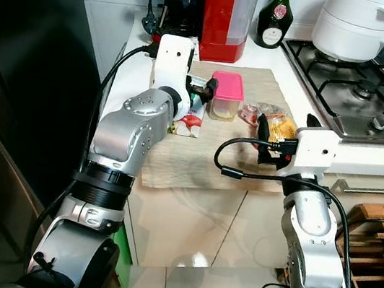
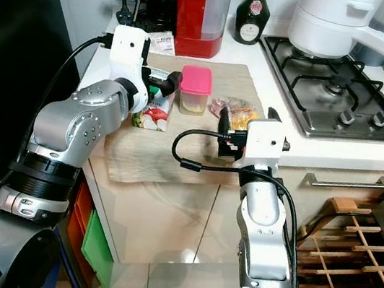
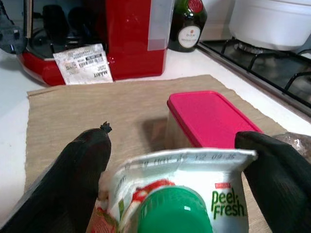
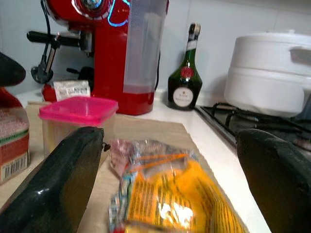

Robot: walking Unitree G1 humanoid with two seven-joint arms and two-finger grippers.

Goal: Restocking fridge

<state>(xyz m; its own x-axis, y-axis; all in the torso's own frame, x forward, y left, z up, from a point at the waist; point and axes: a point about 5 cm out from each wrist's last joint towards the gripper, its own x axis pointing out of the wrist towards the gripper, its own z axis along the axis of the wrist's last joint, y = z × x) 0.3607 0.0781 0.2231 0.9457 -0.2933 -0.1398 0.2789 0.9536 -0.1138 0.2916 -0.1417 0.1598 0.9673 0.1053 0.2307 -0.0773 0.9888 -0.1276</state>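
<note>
On the beige mat (image 2: 177, 145) that covers the counter, a carton (image 3: 180, 194) stands upright with a green screw cap, red fruit artwork and the words "peel Fresh" on its white top; a stamped date along the folded ridge is too faint to read surely. The left gripper (image 3: 177, 170) has one black finger on each side of the carton's top, not pressed against it, so it is still open around the carton. The left arm is bent at the elbow, forearm raised over the mat's near-left part. Just beyond the carton on the mat sits a clear tub with a pink lid (image 1: 226, 95). Toward the mat's right side lies a crinkled yellow-and-orange bag (image 4: 170, 199); its print is blurred. The right gripper (image 4: 170, 160) is spread wide, fingers either side of the bag and not touching it, forearm rising upright from below the counter edge. Behind the mat stands a red coffee machine (image 2: 198, 10) with a barcode tag reading "MART" (image 3: 82, 63), and beside it a dark green bottle (image 1: 274, 18) labelled "D.O.M". Right of the mat is a gas hob (image 2: 332, 89) carrying a white pot (image 2: 336, 21).
</note>
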